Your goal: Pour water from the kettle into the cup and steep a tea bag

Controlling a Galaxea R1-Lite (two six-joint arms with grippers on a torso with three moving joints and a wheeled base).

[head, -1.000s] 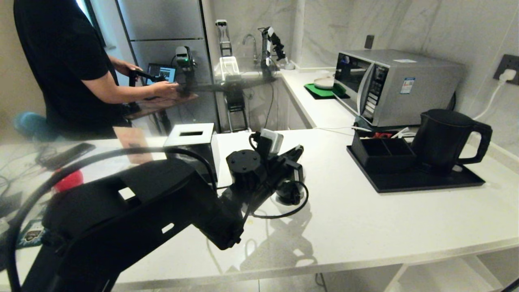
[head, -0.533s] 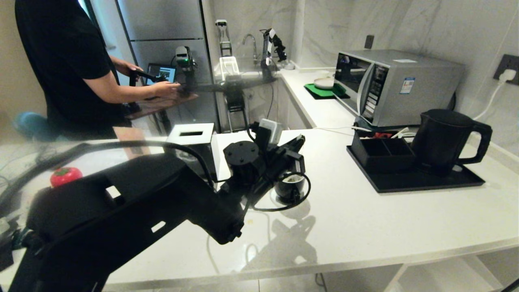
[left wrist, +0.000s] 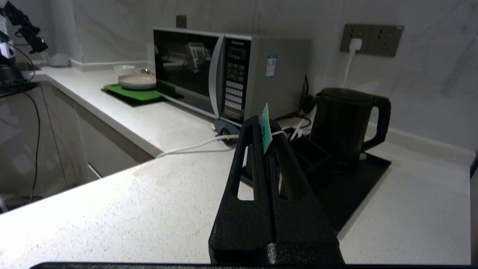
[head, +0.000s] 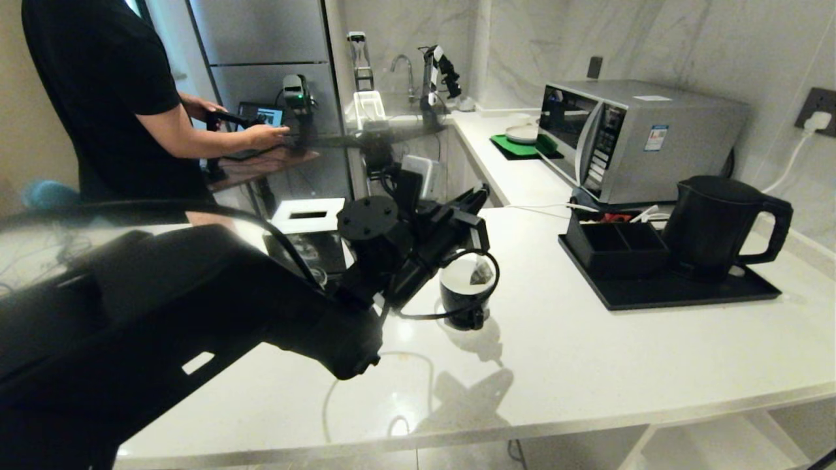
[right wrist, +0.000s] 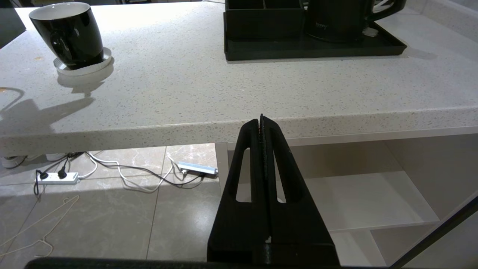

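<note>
Left gripper [head: 480,196] risen since earlier frame, clamped on tea bag tag [left wrist: 265,129]; tea bag [head: 481,274] dangles inside cup [head: 465,294]. I judge steeping underway; next, dunk gently. Right gripper [right wrist: 261,121] together, idle near counter edge.

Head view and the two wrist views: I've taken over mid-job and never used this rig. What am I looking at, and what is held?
This is a two-armed robot at a kitchen counter. The head view looks down from its head, and each wrist view looks along one arm's fingers.

The left gripper is shut on the tea bag's teal tag and string. In the head view the tea bag hangs at the mouth of the cup. I cannot tell whether it is wet.

The right gripper is shut and empty, parked near the counter edge.

The kettle and an organizer box stand on a black tray in front of the microwave. A person stands behind.
</note>
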